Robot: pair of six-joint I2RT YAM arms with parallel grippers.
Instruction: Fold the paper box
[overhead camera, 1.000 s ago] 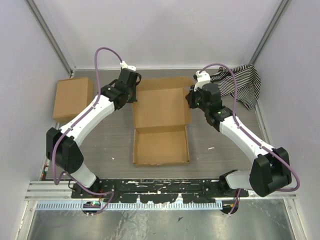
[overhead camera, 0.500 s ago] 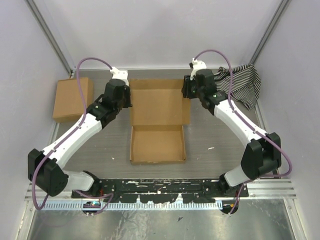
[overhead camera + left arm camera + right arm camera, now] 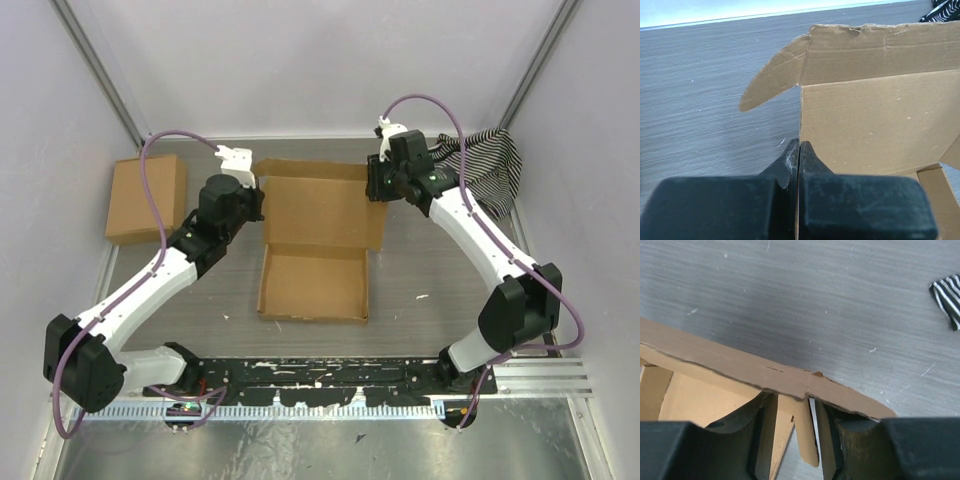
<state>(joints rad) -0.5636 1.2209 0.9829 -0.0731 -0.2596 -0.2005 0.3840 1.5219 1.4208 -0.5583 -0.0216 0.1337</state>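
Note:
The paper box [image 3: 312,285] sits mid-table, a shallow brown tray with its wide lid panel [image 3: 322,208] raised behind it. My left gripper [image 3: 256,205] is shut on the lid's left edge. In the left wrist view the fingers [image 3: 799,145] pinch that thin edge, with the lid [image 3: 875,125] and a curved side flap [image 3: 772,75] beyond. My right gripper [image 3: 374,188] is at the lid's far right corner. Its jaws [image 3: 794,405] stand open around a narrow hanging flap [image 3: 802,432], with a gap on the right side, under the lid's top strip [image 3: 740,367].
A squarer brown box [image 3: 146,198] stands at the back left. A black-and-white striped cloth [image 3: 485,165] lies at the back right, and a bit of it shows in the right wrist view [image 3: 947,297]. Pale walls enclose the table on three sides.
The right gripper has let go and now stands open around the flap. The left gripper rose a little, the right one barely moved, and the box slid slightly left.

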